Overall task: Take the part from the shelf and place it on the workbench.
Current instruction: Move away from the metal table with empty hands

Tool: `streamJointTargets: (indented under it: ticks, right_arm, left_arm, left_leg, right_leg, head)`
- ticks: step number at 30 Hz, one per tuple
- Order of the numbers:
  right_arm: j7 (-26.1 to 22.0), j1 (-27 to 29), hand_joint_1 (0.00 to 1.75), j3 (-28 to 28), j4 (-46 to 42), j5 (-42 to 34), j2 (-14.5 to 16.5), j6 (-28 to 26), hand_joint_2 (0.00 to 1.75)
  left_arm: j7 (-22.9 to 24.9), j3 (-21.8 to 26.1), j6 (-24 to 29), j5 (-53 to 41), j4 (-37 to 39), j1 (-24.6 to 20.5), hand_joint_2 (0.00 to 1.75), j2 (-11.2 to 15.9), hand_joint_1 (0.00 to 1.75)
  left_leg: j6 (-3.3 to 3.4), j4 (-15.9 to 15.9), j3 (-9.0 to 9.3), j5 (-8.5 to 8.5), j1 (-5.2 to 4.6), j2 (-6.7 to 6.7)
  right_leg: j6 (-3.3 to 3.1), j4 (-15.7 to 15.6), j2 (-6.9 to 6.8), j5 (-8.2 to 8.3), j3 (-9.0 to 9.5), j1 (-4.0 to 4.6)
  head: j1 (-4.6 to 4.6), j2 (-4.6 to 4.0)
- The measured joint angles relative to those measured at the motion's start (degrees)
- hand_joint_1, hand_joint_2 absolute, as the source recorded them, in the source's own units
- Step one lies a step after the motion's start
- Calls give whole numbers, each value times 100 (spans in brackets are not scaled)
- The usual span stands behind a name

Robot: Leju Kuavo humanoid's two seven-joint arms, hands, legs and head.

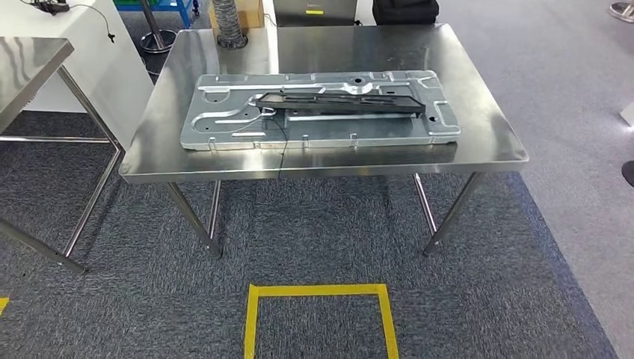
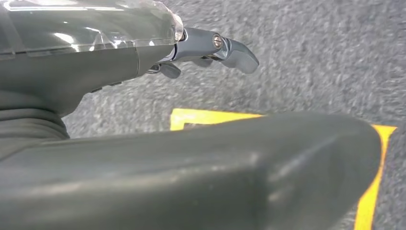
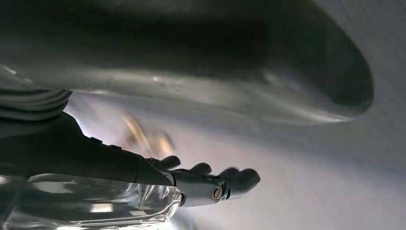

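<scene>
I am looking down at a steel surface (image 1: 478,142) standing on grey carpet (image 1: 314,239). A grey metal panel (image 1: 224,120) is lying across its middle, with the black part (image 1: 340,102) resting on top, nearer the far edge. Bare steel is showing along every edge. A yellow taped square (image 1: 321,314) is marking the floor before the near edge. My left hand (image 2: 210,48) is hanging released, fingers apart, over carpet. My right hand (image 3: 210,184) is hanging likewise, grasping nothing.
</scene>
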Motion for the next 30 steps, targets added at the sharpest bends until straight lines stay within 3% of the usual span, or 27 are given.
streamJointTargets:
  ticks: [2,3,4,5,7,9,10,11,13,14,15,16,17,18,19,20,21,23,25,26,28,29,30]
  right_arm:
    - [294,-55,0,5,453,-7,13,468,0]
    - [364,-78,0,5,625,-20,21,695,0]
    - [410,-101,0,5,764,-38,27,908,0]
    - [446,-126,0,5,880,-66,31,1105,0]
    - [453,-175,0,5,1060,-154,32,1469,0]
    - [383,-213,0,4,1174,-242,33,1713,0]
    - [335,-229,0,2,1212,-269,34,1787,0]
    - [290,-242,0,1,1245,-286,35,1838,0]
    - [208,-258,0,-2,1295,-301,33,1904,0]
    - [178,-259,0,-3,1312,-302,32,1921,0]
    - [155,-258,0,-4,1330,-302,31,1932,0]
    - [140,-259,0,-5,1346,-302,30,1934,0]
    - [129,-261,0,-5,1362,-302,31,1935,0]
    - [119,-264,0,-5,1375,-302,31,1935,0]
    - [112,-266,0,-5,1384,-302,31,1935,0]
    - [107,-267,0,-5,1389,-302,29,1936,0]
    - [104,-267,0,-5,1391,-302,26,1937,0]
    - [103,-275,0,-5,1392,-302,17,1942,0]
    - [105,-295,0,-5,1395,-302,8,1960,0]
    - [106,-302,0,-5,1397,-302,4,1976,0]
    - [123,-304,0,-5,1404,-302,2,2015,0]
    - [134,-302,0,-5,1409,-302,1,2029,0]
    - [145,-301,0,-5,1415,-303,1,2039,0]
  left_arm:
    - [30,0,1,-25,0,-17,0,-10,0]
    - [40,-1,1,-39,0,-26,0,-14,0]
    - [49,-1,1,-51,0,-32,0,-16,0]
    - [59,-2,1,-65,0,-36,0,-18,0]
    - [76,-2,1,-93,0,-54,0,-20,0]
    - [82,-4,1,-109,0,-101,0,-25,0]
    - [84,-5,2,-111,0,-121,0,-31,0]
    - [87,-7,2,-114,0,-134,0,-37,0]
    - [94,-7,3,-116,1,-126,0,-56,0]
    - [101,-7,3,-118,1,-121,0,-64,0]
    - [107,-7,3,-120,2,-117,0,-73,0]
    - [114,-7,3,-122,2,-118,0,-81,0]
    - [121,-7,4,-124,2,-115,0,-87,0]
    - [125,-7,5,-124,2,-111,0,-94,0]
    - [128,-7,7,-125,2,-108,0,-103,0]
    - [130,-7,8,-126,2,-107,0,-111,0]
    - [132,-7,8,-127,2,-106,0,-122,0]
    - [137,-7,6,-129,2,-106,0,-147,0]
    - [142,-8,2,-145,2,-111,0,-173,0]
    - [143,-9,1,-156,2,-116,0,-181,0]
    - [145,-9,1,-179,2,-118,0,-186,0]
    - [146,-10,1,-185,2,-113,0,-185,0]
    - [148,-11,1,-190,2,-105,0,-185,0]
  left_leg:
    - [-51,682,-172,-615,15,0]
    - [-73,1039,-229,-803,20,0]
    - [-87,1287,-227,-844,23,1]
    - [-93,1356,-140,-747,26,1]
    - [-75,904,346,-449,31,3]
    - [-20,-6,1035,-482,10,3]
    - [18,-335,1251,-566,-4,1]
    - [61,-524,1352,-627,-25,0]
    - [164,-567,1287,-549,-38,17]
    - [219,-568,1229,-484,-36,31]
    - [266,-577,1155,-408,-29,45]
    - [297,-575,1067,-334,-26,56]
    - [314,-571,967,-262,-29,57]
    - [315,-561,862,-187,-33,58]
    - [308,-545,752,-115,-36,60]
    - [297,-521,644,-49,-36,62]
    - [284,-492,542,9,-34,63]
    - [247,-418,370,99,-33,60]
    - [193,-353,257,181,-45,60]
    - [160,-337,222,228,-47,64]
    - [91,-325,176,306,-37,69]
    - [59,-278,141,245,-29,64]
    - [30,-139,84,73,-21,59]
  right_leg:
    - [-37,13,-9,133,-172,7]
    - [-36,28,-15,197,-266,13]
    - [-33,47,-22,260,-364,18]
    - [-26,69,-27,322,-467,22]
    - [1,127,-30,447,-675,27]
    - [48,197,-31,550,-820,44]
    - [77,217,-34,599,-850,49]
    - [108,221,-37,652,-867,46]
    - [180,223,-26,714,-898,21]
    - [212,296,-11,605,-941,7]
    - [243,468,5,380,-1005,-3]
    - [264,758,18,55,-1091,-19]
    - [282,1135,20,-268,-1180,-23]
    - [297,1521,21,-491,-1248,-28]
    - [306,1815,21,-566,-1262,-30]
    - [309,1940,21,-499,-1193,-31]
    - [307,1859,21,-340,-1024,-31]
    - [274,1140,27,-110,-403,-24]
    - [217,285,37,-204,181,-4]
    - [186,41,42,-282,319,12]
    - [114,-61,32,-264,291,15]
    - [65,-65,19,-208,243,8]
    - [18,-76,4,-142,186,-1]
  head:
    - [0,0]
    - [0,0]
    - [0,0]
    - [0,0]
    - [0,0]
    - [0,1]
    - [0,1]
    - [-1,1]
    - [0,1]
    - [0,1]
    - [1,0]
    - [0,0]
    - [0,0]
    - [0,0]
    - [0,0]
    - [0,0]
    - [0,0]
    - [0,0]
    - [0,0]
    - [0,0]
    - [0,0]
    - [0,0]
    - [0,0]
